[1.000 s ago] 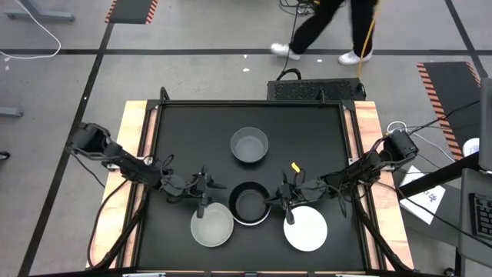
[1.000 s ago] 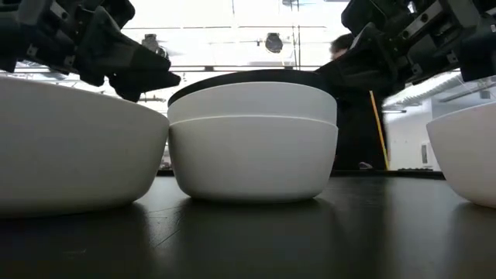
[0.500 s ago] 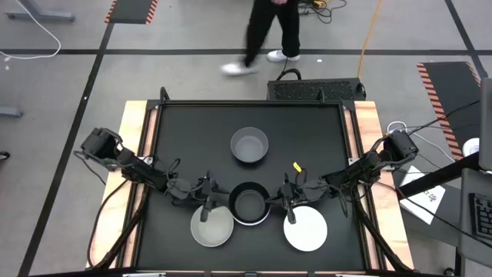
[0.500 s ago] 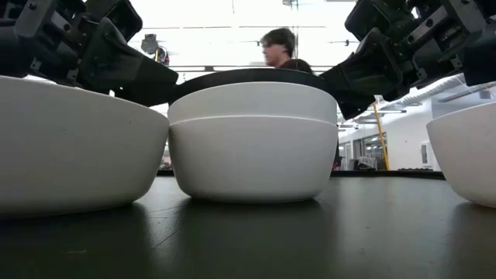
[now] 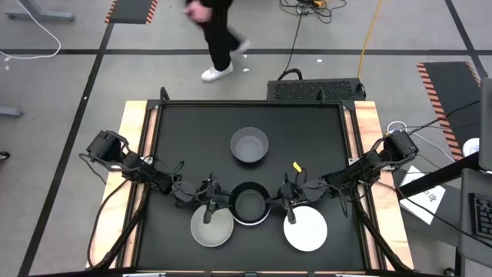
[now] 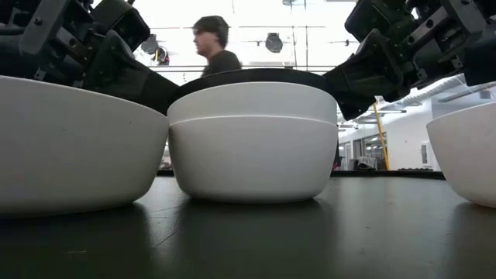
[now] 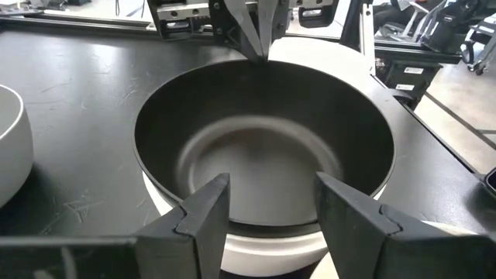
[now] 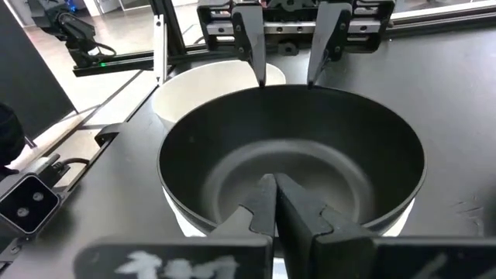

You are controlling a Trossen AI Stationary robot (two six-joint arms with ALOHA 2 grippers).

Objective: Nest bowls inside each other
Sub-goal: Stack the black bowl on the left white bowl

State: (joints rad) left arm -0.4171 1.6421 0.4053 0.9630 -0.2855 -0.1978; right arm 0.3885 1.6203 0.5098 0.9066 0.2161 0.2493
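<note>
You are looking at a black table [image 5: 323, 138] with a grey bowl [image 5: 250, 145] sitting alone toward its far side and a small yellow item [image 5: 295, 167] attached to the right arm. A person [image 5: 216, 35] is walking across the floor beyond the table.

In the front row, a black bowl [image 5: 250, 202] is sitting nested in a white stack [image 6: 253, 147], with a pale bowl [image 5: 211, 226] just to its left and a white bowl [image 5: 305, 228] just to its right.

Your left gripper [image 7: 267, 201] is sitting at the black bowl's left rim, over the pale bowl, its fingers spread apart and gripping nothing. Your right gripper [image 8: 277, 203] is hanging at the opposite rim, fingers pressed together and holding nothing.

No readable writing is showing anywhere.
</note>
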